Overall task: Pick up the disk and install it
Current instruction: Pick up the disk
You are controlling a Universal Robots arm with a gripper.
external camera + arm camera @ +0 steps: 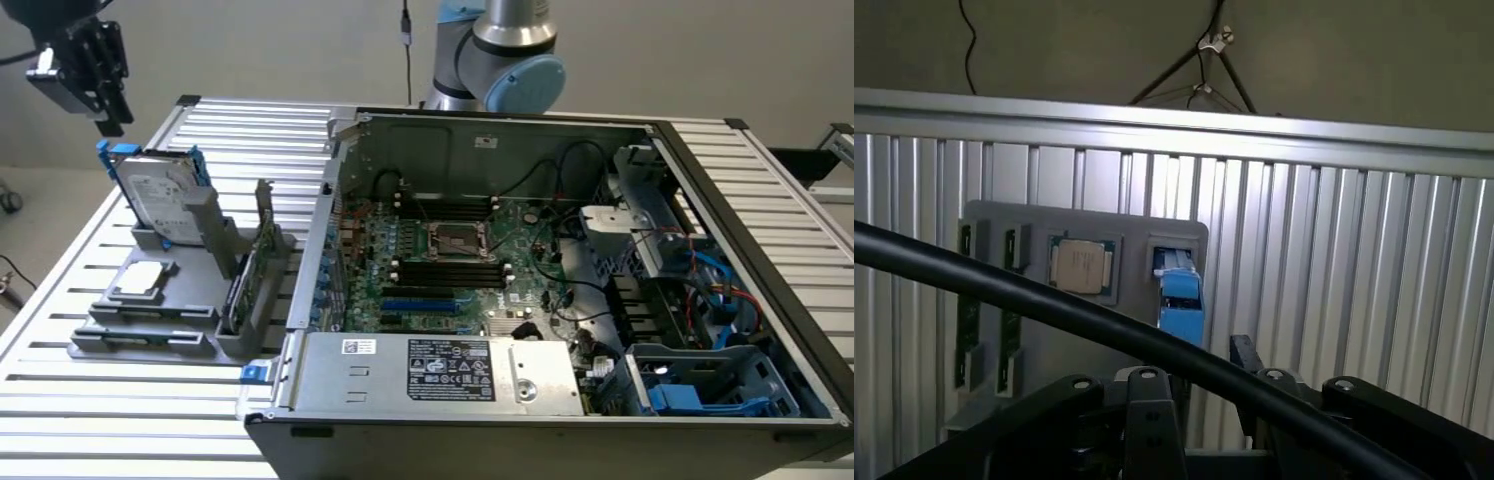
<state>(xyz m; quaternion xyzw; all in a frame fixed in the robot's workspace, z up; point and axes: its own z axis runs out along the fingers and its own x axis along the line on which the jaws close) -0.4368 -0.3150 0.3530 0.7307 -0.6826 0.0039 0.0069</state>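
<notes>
The disk (pixel 163 205) stands upright on edge in a grey holder (pixel 160 330) on the slatted table, at the exterior view's left. It is silver-grey with a white label and a blue carrier frame. My gripper (pixel 107 118) hangs in the air above and slightly to the left of the disk, apart from it, fingers pointing down and open with nothing between them. In the wrist view the disk's blue top edge (pixel 1180 300) shows in the holder (pixel 1084 222) just beyond my gripper (pixel 1196 368).
An open computer case (pixel 334 200) lies to the exterior view's right of the holder, with a silver labelled box (pixel 441 370) and a blue-railed bay (pixel 701 390). The holder also carries a small square chip (pixel 144 280) and upright cards (pixel 256 255). A black cable (pixel 1004 290) crosses the wrist view.
</notes>
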